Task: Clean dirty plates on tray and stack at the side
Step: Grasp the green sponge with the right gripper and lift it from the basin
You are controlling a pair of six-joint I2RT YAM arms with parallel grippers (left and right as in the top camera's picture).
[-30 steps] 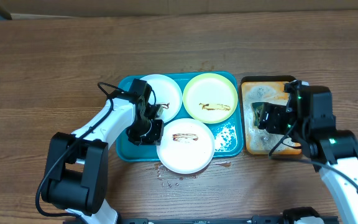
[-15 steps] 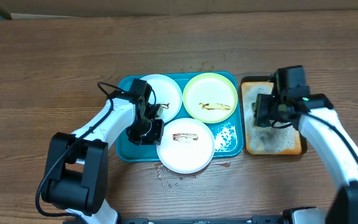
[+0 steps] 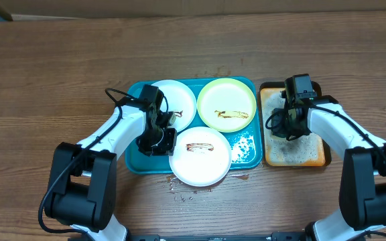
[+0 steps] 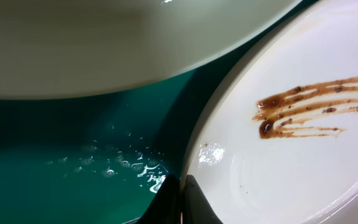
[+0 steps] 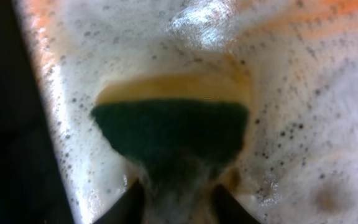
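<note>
The teal tray [image 3: 138,159] holds three plates. A white plate [image 3: 178,100] with a small brown smear lies at the back left and a yellow-green plate [image 3: 226,100] with a brown smear at the back right. A white plate [image 3: 200,164] smeared with sauce hangs over the front rim. My left gripper [image 3: 161,140] is shut on this smeared plate's [image 4: 291,155] left rim, its fingers [image 4: 182,202] pinched together at the edge. My right gripper [image 3: 283,127] is down in the orange tray, closing on a green and yellow sponge [image 5: 169,127] in foam.
The narrow orange tray [image 3: 293,155], full of soapy foam, stands right of the teal tray. Small wet drops [image 3: 185,195] lie on the wooden table in front of the teal tray. Soapy water [image 3: 246,148] sits in the teal tray's right front corner.
My right arm has come down into the orange tray, and its jaws are closing round the sponge. The left arm and the plates have not moved.
</note>
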